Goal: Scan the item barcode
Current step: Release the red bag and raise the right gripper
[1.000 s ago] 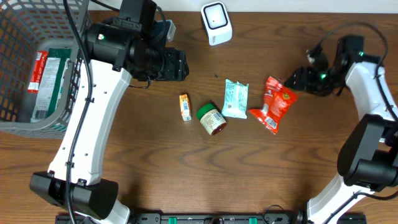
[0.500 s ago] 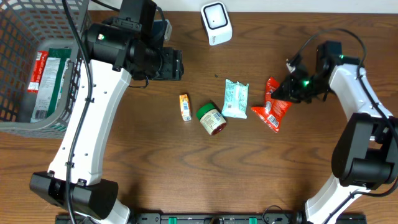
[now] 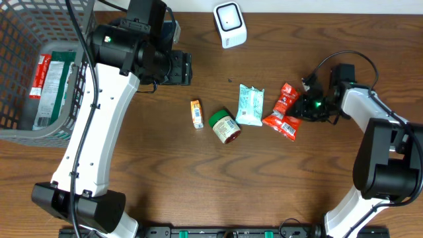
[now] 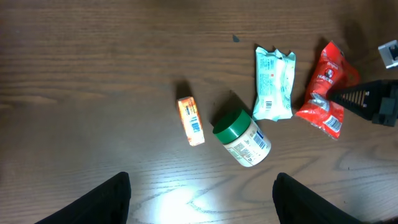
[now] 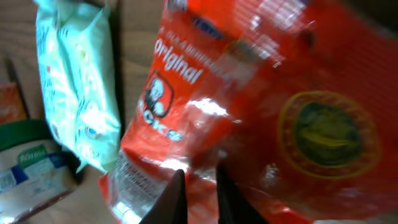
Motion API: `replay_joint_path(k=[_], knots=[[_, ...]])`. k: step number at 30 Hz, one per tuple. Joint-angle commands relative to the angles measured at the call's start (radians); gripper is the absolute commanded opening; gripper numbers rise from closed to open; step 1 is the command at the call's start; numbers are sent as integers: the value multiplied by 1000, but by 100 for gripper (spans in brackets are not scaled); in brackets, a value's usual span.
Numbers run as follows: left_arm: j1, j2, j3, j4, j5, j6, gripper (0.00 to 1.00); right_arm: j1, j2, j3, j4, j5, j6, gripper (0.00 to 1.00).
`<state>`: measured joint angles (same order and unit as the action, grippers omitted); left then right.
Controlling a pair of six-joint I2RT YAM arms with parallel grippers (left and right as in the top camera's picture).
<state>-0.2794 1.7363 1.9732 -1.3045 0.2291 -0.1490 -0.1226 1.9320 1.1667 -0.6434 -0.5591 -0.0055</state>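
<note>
Crinkled red snack pouch (image 3: 284,111) printed "Original", pinched in the low right hand (image 5: 198,190); left hand (image 4: 202,199) hovers wide.

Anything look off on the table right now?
The red snack bag is bunched up where the right gripper pinches it. The green-lidded jar lies on its side. No spill is visible.

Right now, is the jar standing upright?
No, the jar lies on its side on the wood, with its green lid at one end and its label showing.
</note>
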Motion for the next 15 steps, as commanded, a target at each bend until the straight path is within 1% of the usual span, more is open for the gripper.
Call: replay_joint_path(k=[1, 5, 8, 12, 15], knots=[[2, 9, 5, -3, -15, 21, 73, -16, -2, 88, -15, -16, 35, 17], [2, 9, 5, -3, -14, 21, 73, -13, -2, 221, -119, -260, 35, 17], [2, 9, 5, -5, -14, 21, 73, -5, -2, 242, -181, -341, 35, 13], [2, 9, 5, -4, -14, 21, 73, 26, -2, 209, -250, -259, -15, 5], [2, 9, 5, -4, -14, 21, 73, 60, -2, 148, -262, -115, -26, 4]])
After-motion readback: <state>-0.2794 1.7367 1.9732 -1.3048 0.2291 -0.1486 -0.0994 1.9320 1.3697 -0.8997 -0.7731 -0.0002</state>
